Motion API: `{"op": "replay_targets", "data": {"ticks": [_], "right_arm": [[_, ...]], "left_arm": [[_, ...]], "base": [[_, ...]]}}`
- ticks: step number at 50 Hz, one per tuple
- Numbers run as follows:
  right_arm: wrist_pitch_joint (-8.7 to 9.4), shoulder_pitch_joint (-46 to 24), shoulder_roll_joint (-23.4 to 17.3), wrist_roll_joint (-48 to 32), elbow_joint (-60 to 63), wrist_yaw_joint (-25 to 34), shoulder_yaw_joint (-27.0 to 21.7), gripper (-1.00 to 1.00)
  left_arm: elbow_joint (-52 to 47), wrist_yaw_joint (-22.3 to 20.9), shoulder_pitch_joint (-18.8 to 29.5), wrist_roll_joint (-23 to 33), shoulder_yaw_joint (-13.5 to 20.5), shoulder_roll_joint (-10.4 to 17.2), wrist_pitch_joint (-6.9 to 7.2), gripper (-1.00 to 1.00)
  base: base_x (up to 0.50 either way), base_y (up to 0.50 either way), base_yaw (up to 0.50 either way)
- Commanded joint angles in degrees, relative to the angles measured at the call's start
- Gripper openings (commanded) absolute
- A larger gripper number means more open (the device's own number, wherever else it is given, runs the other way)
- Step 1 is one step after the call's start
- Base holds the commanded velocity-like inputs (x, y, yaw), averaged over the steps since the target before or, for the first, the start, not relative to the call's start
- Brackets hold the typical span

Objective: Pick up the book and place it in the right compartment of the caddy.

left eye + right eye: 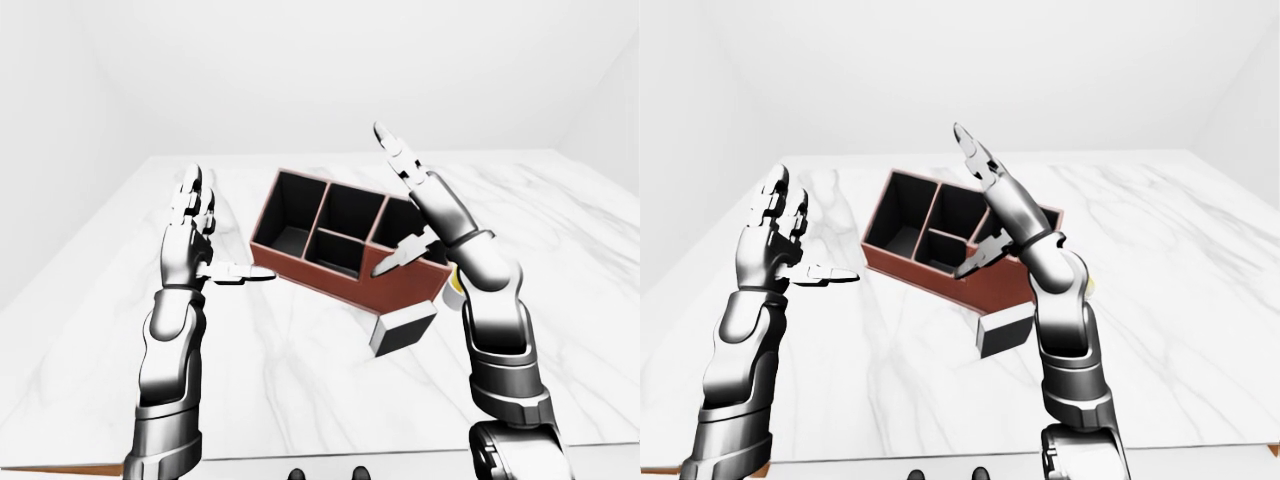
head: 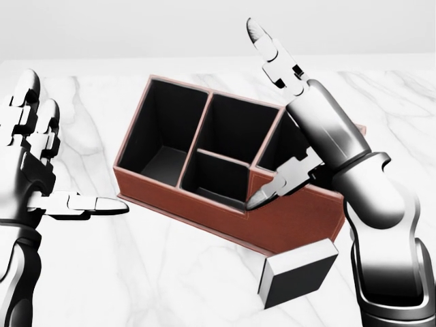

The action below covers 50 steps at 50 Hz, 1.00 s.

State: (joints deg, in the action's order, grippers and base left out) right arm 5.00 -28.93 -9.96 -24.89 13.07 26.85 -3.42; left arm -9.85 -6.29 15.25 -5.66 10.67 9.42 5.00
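The caddy (image 2: 293, 219) is a reddish-brown box with several black compartments, lying at an angle on the white marble table (image 1: 300, 385). The book (image 2: 300, 276), dark with white page edges, lies on the table against the caddy's lower right corner. My right hand (image 2: 262, 116) is open and empty, fingers pointing up, hovering over the caddy's right compartment (image 2: 281, 146) and partly hiding it. My left hand (image 2: 71, 153) is open and empty, left of the caddy, with its thumb pointing toward the caddy wall.
A small yellow and white object (image 1: 453, 287) peeks out behind my right forearm, right of the caddy. The table's near edge (image 1: 320, 455) runs along the bottom of the left-eye view. Plain white walls surround the table.
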Motion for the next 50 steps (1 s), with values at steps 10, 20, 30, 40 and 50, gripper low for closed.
{"op": "replay_targets", "data": {"ticks": [10, 20, 30, 40, 50], "right_arm": [[0.0, 2.38, 1.05, -1.94, 1.82, 1.02, 1.21, 1.0], [-5.67, 6.26, 1.72, -9.78, 7.65, 3.64, 3.09, 1.0], [-10.0, 13.17, 4.57, -17.45, 15.26, 10.41, 6.43, 1.0], [-10.0, 22.96, 6.01, -24.55, 21.18, 13.15, 9.69, 0.82], [-10.0, 28.34, 6.42, -29.67, 21.06, 13.15, 12.08, 0.78]], "left_arm": [[0.16, 0.17, -0.01, -0.22, 0.05, 0.05, 0.0, 1.0], [0.35, 0.31, 0.1, -0.21, 0.02, 0.07, 0.0, 1.0], [0.58, 0.34, 0.1, 0.06, 0.02, 0.08, 0.0, 1.0], [0.17, 0.0, -0.16, -0.28, -0.07, -0.02, 0.0, 1.0], [-1.46, -0.35, -0.55, -1.2, -0.07, -0.28, 0.0, 1.0]], "base": [[0.1, 0.0, 0.0], [0.0, 0.0, 0.0], [0.0, 0.0, 0.0], [0.0, 0.0, 0.0], [0.0, 0.0, 0.0]]}}
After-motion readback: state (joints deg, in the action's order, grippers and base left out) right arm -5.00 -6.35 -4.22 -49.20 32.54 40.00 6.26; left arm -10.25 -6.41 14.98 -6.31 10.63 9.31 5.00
